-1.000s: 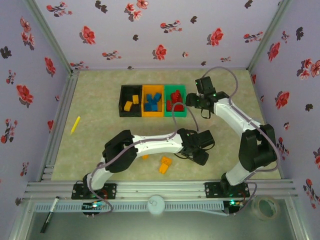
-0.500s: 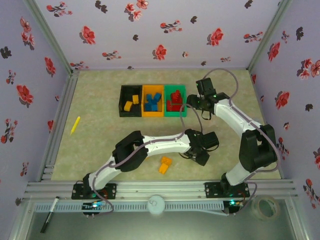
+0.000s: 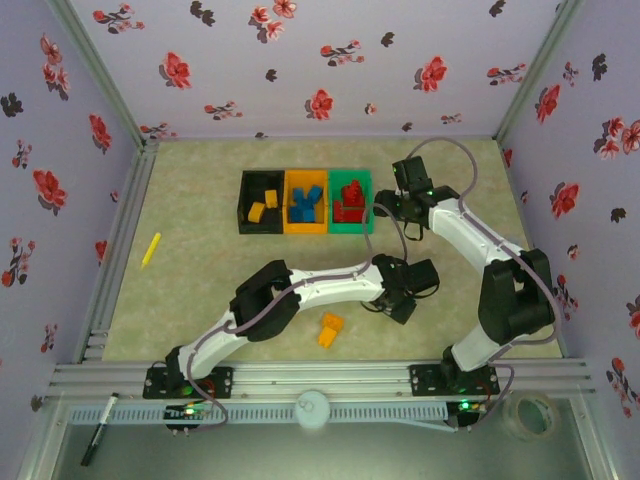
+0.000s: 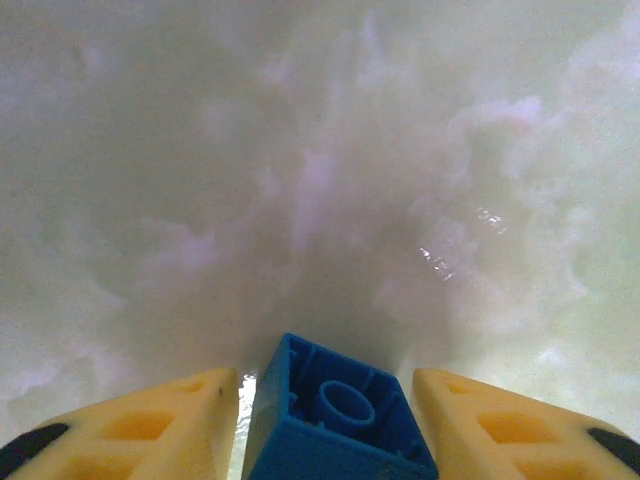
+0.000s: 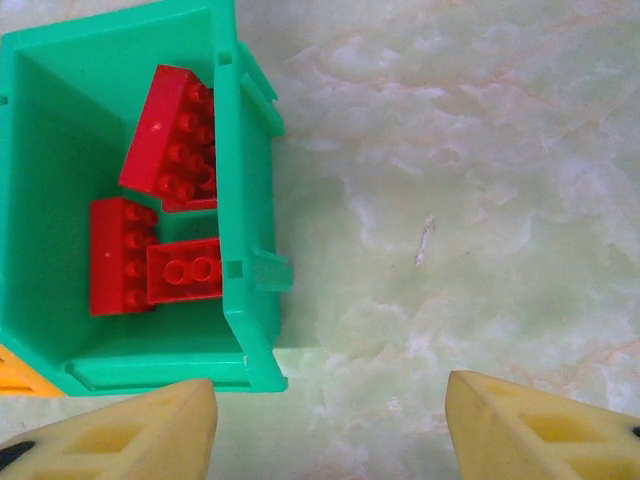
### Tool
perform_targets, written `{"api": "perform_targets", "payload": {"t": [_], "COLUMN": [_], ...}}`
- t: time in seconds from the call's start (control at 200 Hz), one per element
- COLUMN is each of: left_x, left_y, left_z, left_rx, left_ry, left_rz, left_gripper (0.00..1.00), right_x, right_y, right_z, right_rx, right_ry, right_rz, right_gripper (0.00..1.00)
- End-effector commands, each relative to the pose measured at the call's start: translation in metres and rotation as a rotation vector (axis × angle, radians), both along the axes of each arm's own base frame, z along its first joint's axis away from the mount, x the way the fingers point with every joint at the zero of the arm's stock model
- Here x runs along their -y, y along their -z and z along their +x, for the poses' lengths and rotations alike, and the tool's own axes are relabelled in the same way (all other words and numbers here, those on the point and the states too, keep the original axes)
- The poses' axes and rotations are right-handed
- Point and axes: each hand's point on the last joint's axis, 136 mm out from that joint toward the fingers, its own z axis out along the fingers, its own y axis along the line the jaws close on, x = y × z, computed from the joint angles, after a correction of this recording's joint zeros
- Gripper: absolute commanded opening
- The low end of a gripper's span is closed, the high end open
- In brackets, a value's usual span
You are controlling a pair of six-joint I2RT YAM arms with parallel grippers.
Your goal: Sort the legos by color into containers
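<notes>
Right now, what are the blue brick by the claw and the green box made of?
Blue brick: looks like hard moulded plastic, smooth and slightly glossy. Its hollow side shows a crisp round tube and thin walls.
Green box: also seems to be moulded plastic, smooth with a soft sheen. Its walls are thin, with sharp moulded tabs and one even colour.

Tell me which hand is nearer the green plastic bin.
Right. The right hand hovers just beside the green plastic bin; the left hand is far off, straddling a blue plastic brick.
</notes>
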Motion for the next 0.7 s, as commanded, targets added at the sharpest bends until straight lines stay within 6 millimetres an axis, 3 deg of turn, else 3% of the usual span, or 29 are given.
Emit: {"api": "perform_targets", "payload": {"t": [0.0,0.315,0.58,0.695], "left_x": [-0.006,-0.013,-0.031,-0.044], "left_y": [0.006,-0.012,-0.068,-0.082], "left_z": [0.007,0.013,0.030,0.042], "left_rx": [0.025,0.064,0.141,0.167], "left_ry": [0.013,0.013,-0.013,-0.040], "left_rz": [0.045,0.050,-0.007,-0.030], "left_gripper": [0.43,0.35,0.34,0.34], "right_x": [0.003,0.006,0.011,0.017], "right_y": [-0.011,-0.012,-0.009,-0.004], "right_z": [-0.002,-0.002,0.000,0.001], "right_rx": [0.026,0.026,0.021,0.015], "right_ry": [-0.007,0.000,0.016,0.034], "right_rz": [0.002,-0.005,-0.006,-0.011], "right_gripper": [0.62,0.62,0.61,0.61]}}
